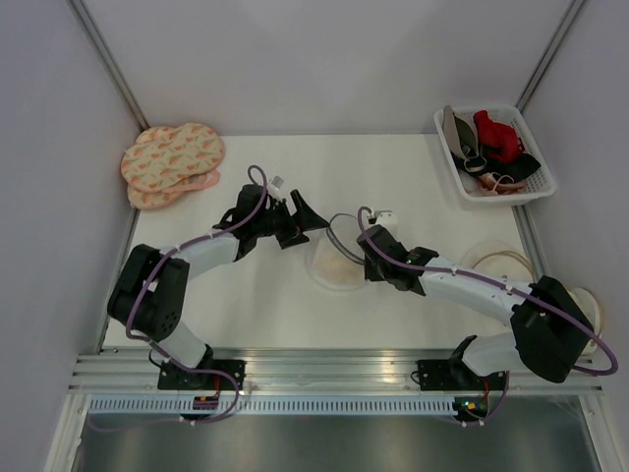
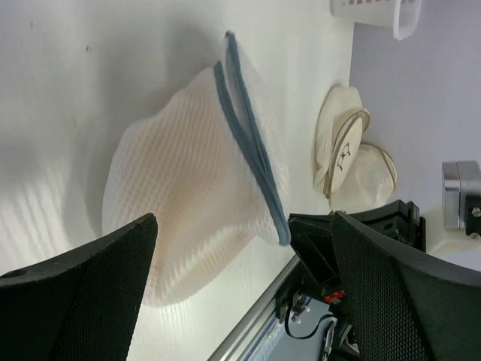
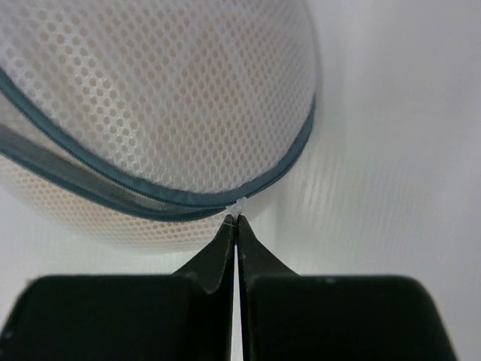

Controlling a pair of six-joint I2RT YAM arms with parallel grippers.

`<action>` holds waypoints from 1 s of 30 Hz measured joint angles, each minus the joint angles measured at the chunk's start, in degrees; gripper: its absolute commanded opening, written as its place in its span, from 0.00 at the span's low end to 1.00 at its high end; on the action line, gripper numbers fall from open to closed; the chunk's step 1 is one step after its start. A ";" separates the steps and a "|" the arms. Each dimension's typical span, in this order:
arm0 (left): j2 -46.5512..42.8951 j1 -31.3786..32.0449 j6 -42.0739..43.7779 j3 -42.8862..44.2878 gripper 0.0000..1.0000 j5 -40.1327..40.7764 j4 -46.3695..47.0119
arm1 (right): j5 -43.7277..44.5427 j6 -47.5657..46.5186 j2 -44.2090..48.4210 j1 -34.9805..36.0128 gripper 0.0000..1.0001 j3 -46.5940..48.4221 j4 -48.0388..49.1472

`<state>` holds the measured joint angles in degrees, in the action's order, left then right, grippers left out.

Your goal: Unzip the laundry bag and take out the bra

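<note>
The laundry bag (image 1: 332, 264), a white mesh dome with a dark grey zipped rim, lies at the table's middle. The peach-beige bra (image 3: 188, 75) shows only as a tint through the mesh. My right gripper (image 1: 362, 239) is shut on the small white zipper pull (image 3: 240, 206) at the bag's rim (image 3: 150, 197). The two zip bands stand apart on the left of the pull. My left gripper (image 1: 307, 214) is open and empty, just left of the bag (image 2: 188, 173) and not touching it.
Pink orange-patterned pouches (image 1: 172, 162) lie at the back left. A white basket (image 1: 542, 187) with red and black garments stands at the back right. Cream round pouches (image 1: 503, 261) lie at the right, also in the left wrist view (image 2: 342, 143).
</note>
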<state>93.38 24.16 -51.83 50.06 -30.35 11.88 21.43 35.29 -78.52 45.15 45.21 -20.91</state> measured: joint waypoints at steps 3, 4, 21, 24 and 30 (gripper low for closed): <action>-5.86 0.39 -0.44 -5.79 1.00 1.38 -0.63 | -7.76 -1.53 1.31 -0.02 0.00 -2.10 4.07; -8.02 0.79 -1.16 -8.31 1.00 1.64 -0.26 | -12.85 -2.32 2.10 -0.07 0.00 -3.23 6.73; -7.56 9.62 -11.47 -17.03 0.02 1.53 11.93 | -43.50 -7.10 2.97 0.04 0.00 -5.33 23.10; -6.58 9.73 -11.56 -16.92 0.02 1.11 12.87 | -43.30 -7.61 2.99 -0.04 0.01 -5.53 22.75; -6.10 9.77 -11.54 -16.61 0.02 0.83 12.92 | -43.52 -9.40 3.10 0.02 0.00 -5.55 20.70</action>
<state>87.29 33.93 -63.37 33.45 -29.52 24.80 -22.09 25.89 -75.42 45.17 39.66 -0.21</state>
